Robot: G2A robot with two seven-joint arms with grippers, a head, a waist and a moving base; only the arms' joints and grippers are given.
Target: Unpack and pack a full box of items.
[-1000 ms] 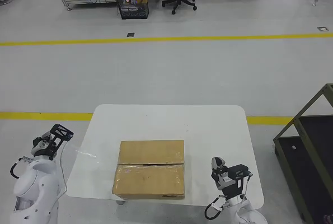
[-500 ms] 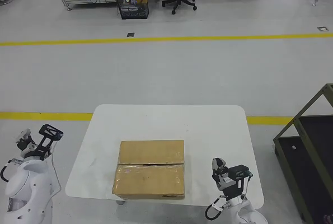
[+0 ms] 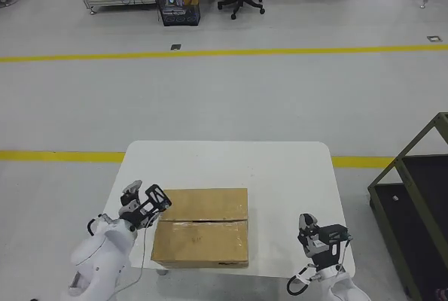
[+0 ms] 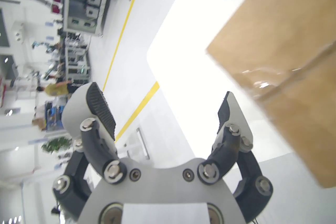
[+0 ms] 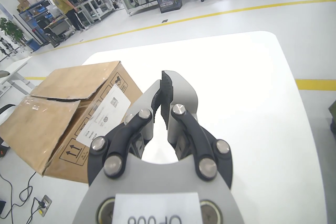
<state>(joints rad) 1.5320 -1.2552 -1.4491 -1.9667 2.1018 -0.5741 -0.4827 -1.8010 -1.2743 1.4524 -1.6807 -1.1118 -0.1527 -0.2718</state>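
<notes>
Left wrist view: closed box [image 4: 283,51] cropped, contents unseen.

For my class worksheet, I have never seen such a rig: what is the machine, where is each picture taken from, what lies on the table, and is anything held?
It is a robot with two arms, each ending in a two-fingered hand. One picture looks down from a camera above the arms. The other two come from a camera on each wrist, showing that arm's own hand close up. A white table bears one closed cardboard box. The left hand is open beside the box. The right hand is shut, empty, apart from the box. Nothing is held.
</notes>
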